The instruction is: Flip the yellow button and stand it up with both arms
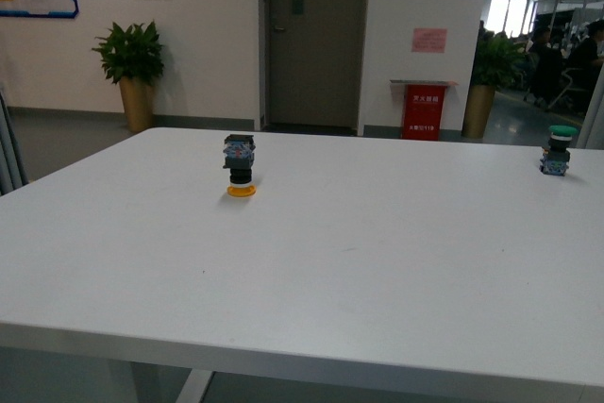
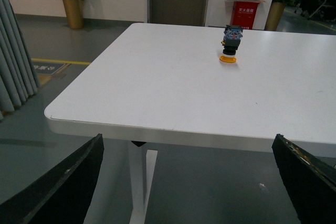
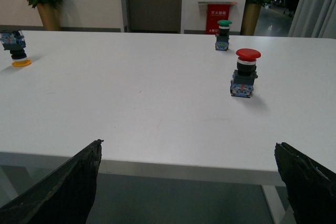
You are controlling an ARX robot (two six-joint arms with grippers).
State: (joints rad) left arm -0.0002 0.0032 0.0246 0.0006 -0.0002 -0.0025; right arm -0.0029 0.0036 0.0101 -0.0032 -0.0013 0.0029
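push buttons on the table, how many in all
3. The yellow button stands cap-down left of centre; the green button stands upright at the far right; the red button, only in the right wrist view, stands nearer than the green. More may be unseen.

Left hand (image 2: 187, 142): 2 dark fingers (image 2: 63, 187) spread wide apart, tips pointing forward, held level. Right hand (image 3: 188, 145): 2 dark fingers (image 3: 310, 182) likewise spread wide, tips forward, edges scuffed.

- left gripper (image 2: 187, 148): fingers cut off by frame edge, below table (image 2: 157, 82) rim
- right gripper (image 3: 187, 148): likewise cropped
- yellow button (image 1: 240, 165): cap face hidden, down on table
- red box (image 1: 424, 111) beyond table: lettering unreadable
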